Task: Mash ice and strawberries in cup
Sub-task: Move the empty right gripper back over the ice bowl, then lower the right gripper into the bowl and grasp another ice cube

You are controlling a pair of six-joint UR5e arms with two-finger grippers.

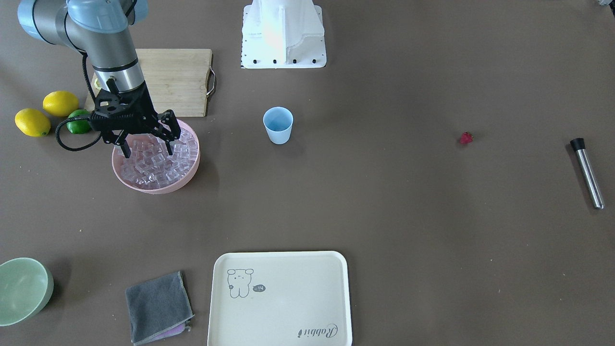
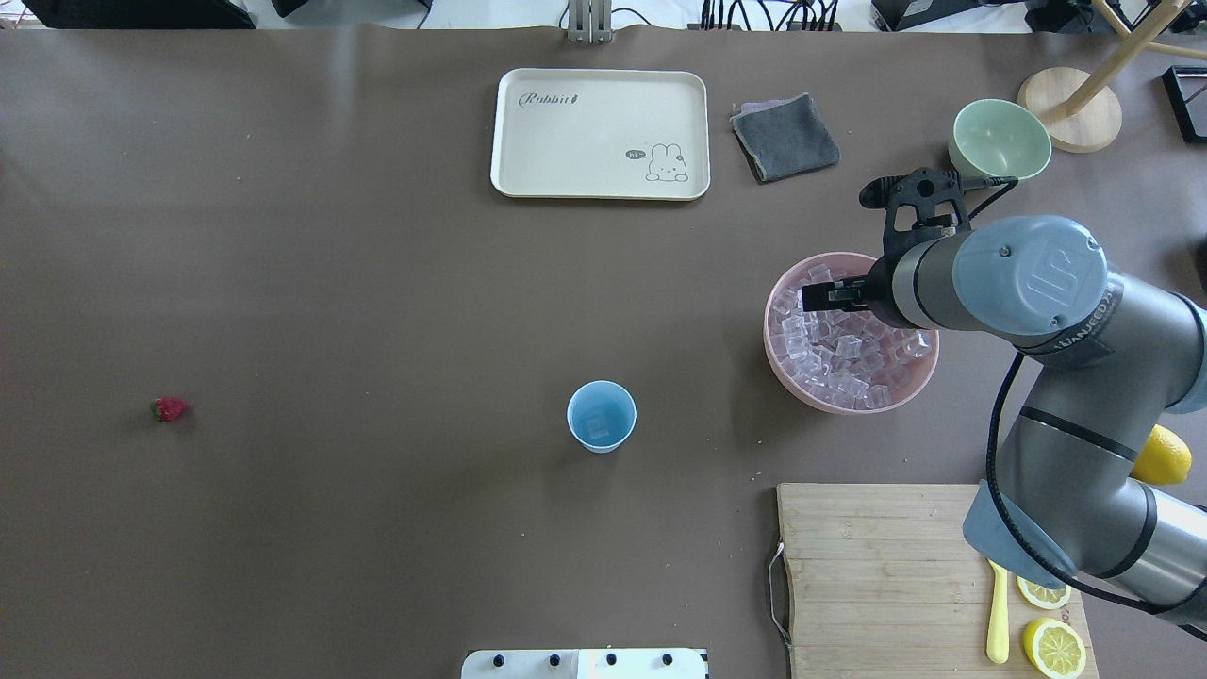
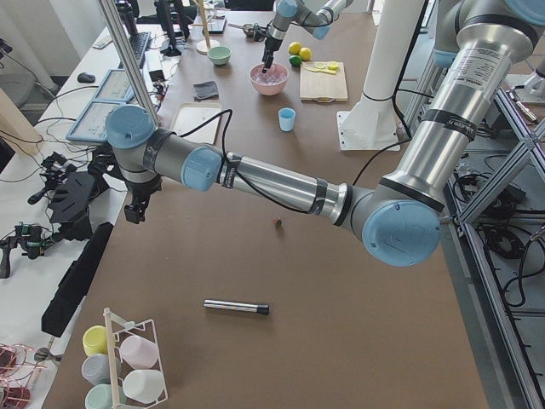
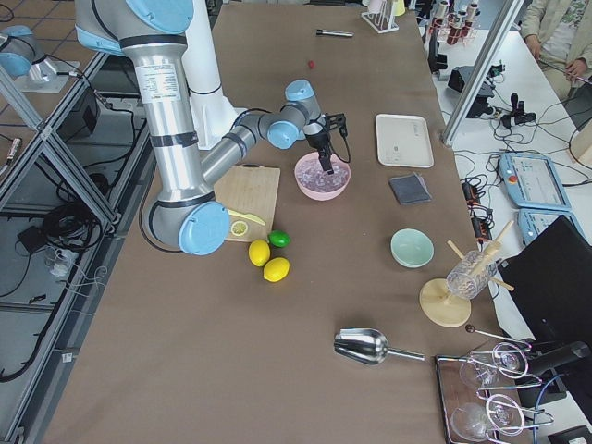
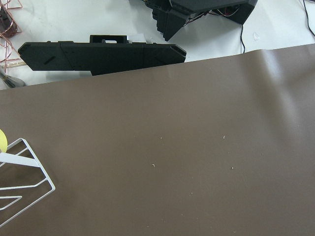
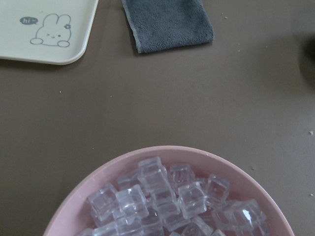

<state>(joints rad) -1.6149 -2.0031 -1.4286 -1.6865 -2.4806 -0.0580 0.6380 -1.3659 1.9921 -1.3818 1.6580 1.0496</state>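
Note:
The light blue cup stands upright mid-table; in the overhead view a faint clear cube seems to lie in its bottom. The ice fills the pink bowl, and also shows in the right wrist view. My right gripper is open, with its fingertips just above the top cubes and nothing held. The strawberry lies alone on the table, far from the cup. My left gripper hangs past the table's far left end; I cannot tell whether it is open or shut.
A metal muddler lies beyond the strawberry. A cutting board, two lemons and a lime are behind the pink bowl. A cream tray, grey cloth and pale green bowl line the operators' side.

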